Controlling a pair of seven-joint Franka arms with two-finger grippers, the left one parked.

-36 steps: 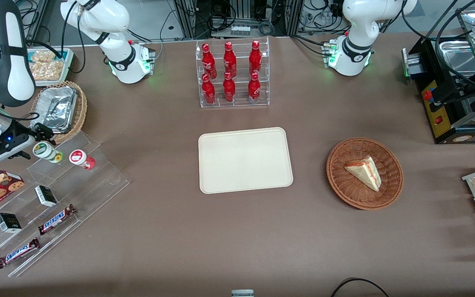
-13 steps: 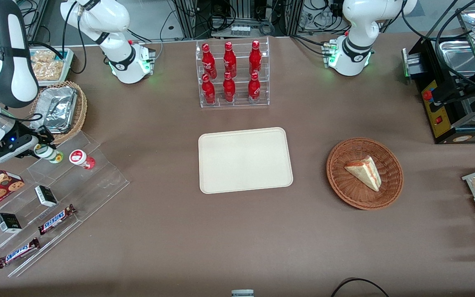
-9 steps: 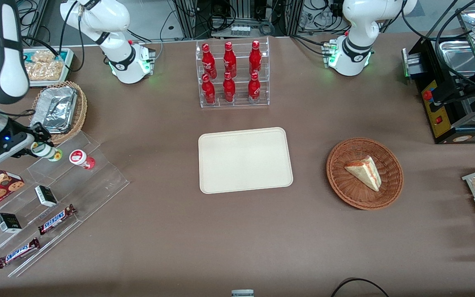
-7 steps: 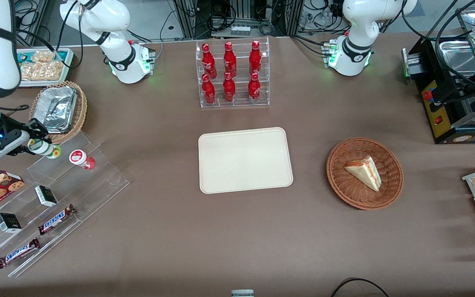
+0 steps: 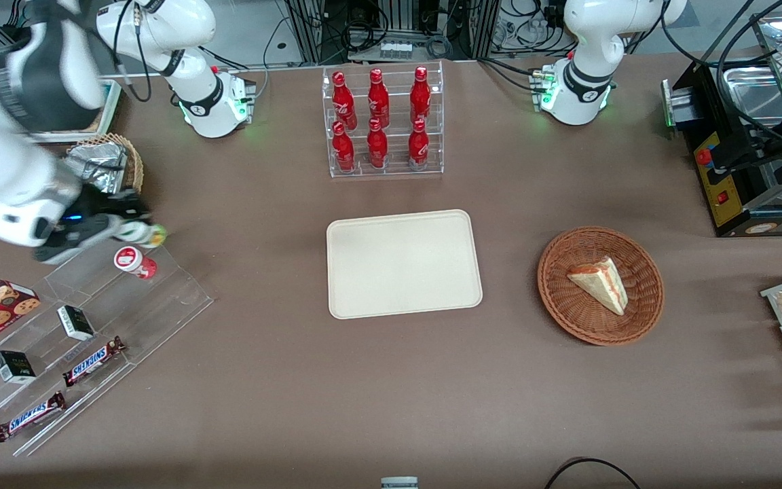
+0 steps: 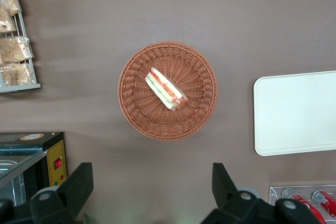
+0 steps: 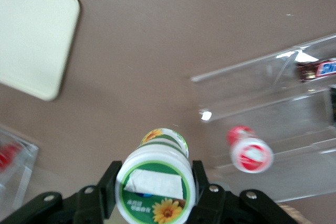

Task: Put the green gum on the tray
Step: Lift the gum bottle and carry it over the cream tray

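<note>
My right gripper [image 5: 126, 229] is shut on the green gum [image 5: 141, 233], a small bottle with a white lid ringed green. It holds the bottle lifted above the clear stepped display rack [image 5: 126, 299], at the working arm's end of the table. In the right wrist view the green gum [image 7: 156, 184] sits clamped between the two black fingers [image 7: 107, 184], lid toward the camera. The cream-beige tray [image 5: 403, 263] lies flat at the middle of the table, bare. It also shows in the right wrist view [image 7: 31, 35] and the left wrist view [image 6: 296, 111].
A red-and-white lidded bottle [image 5: 134, 262] stays on the rack, with snack bars [image 5: 92, 360] and small boxes lower down. A wicker basket with a foil container [image 5: 102, 170] is beside the arm. A cola bottle rack [image 5: 383, 122] stands farther than the tray. A basket with a sandwich [image 5: 600, 285] lies toward the parked arm.
My gripper closed on the green gum on the rack, lifted it off, and has swung it toward the tray. The red-lidded bottle stayed in place.
</note>
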